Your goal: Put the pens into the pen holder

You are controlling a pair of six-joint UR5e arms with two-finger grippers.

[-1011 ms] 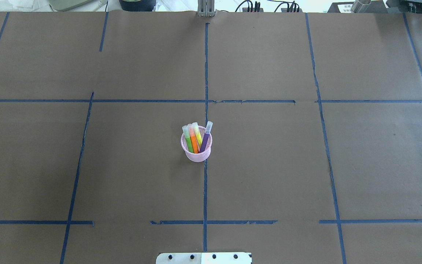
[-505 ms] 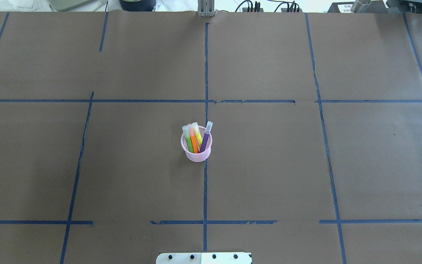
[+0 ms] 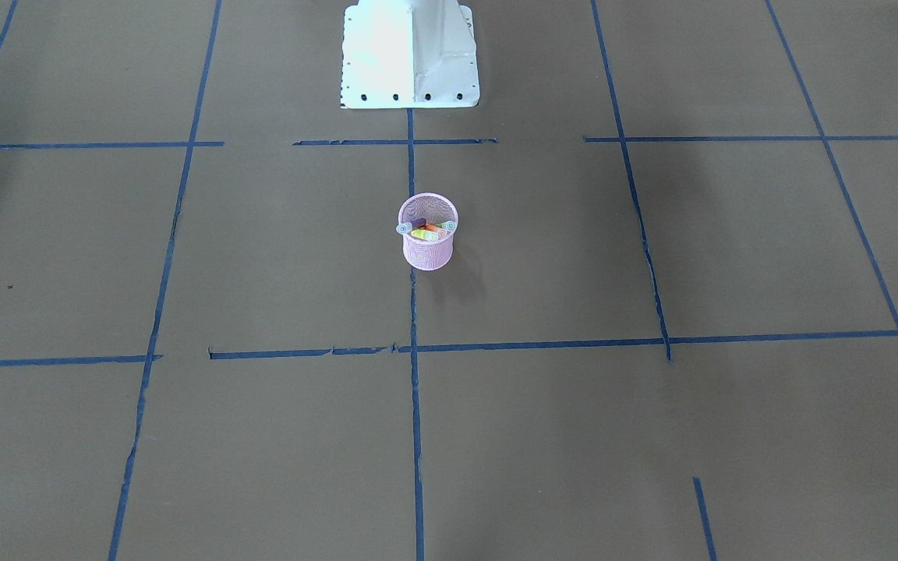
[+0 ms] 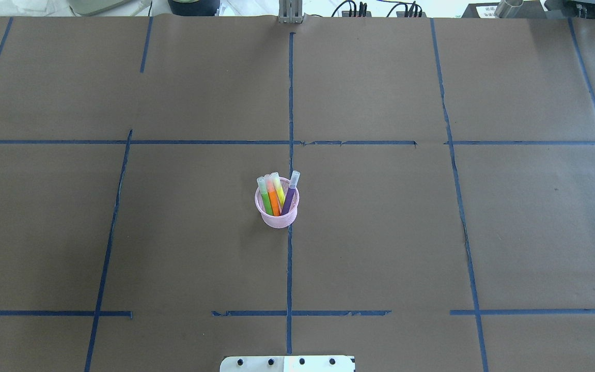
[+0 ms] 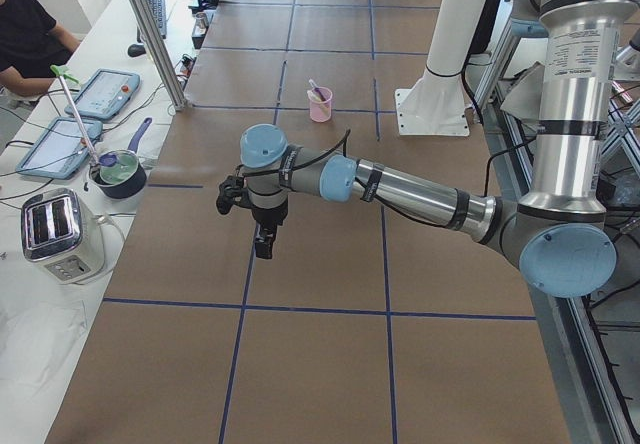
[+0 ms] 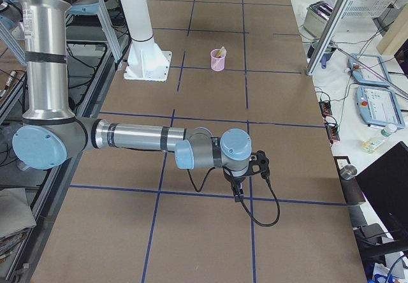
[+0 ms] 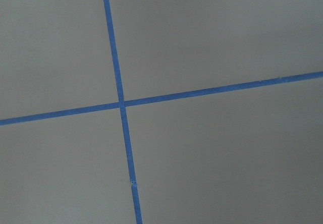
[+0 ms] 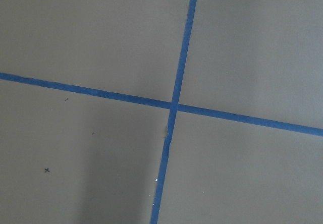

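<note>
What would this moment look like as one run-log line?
pens: four in pen holder | left arm, right arm: away from it | jaws: cannot tell

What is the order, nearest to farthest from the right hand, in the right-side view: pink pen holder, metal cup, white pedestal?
1. metal cup, off the table, beside the right hand.
2. pen holder, far along the table.
3. white pedestal, farthest, toward the view's left.
</note>
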